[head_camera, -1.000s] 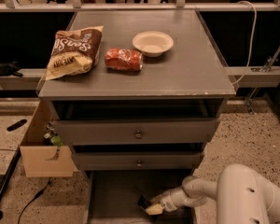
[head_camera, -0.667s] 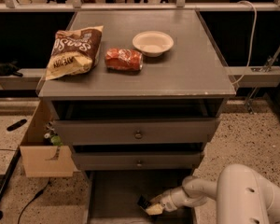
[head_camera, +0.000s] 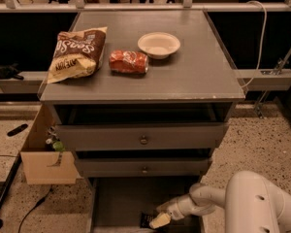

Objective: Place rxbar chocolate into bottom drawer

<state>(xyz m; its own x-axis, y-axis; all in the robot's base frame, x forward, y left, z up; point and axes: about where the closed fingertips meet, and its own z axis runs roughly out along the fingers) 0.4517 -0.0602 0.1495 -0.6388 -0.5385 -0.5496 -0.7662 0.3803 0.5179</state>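
My gripper (head_camera: 160, 221) is down in the bottom drawer (head_camera: 120, 198), beside the rxbar chocolate (head_camera: 146, 220). It is open and holds nothing. Speckled floor (head_camera: 262, 140) surrounds the cabinet (head_camera: 184, 76).

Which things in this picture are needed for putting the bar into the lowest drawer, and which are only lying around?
For the job: rxbar chocolate, down in the open bottom drawer; claw, reaching into that drawer beside the bar.

Just lying about: chip bag, orange-red can and white bowl on the cabinet top; cardboard box beside the cabinet.
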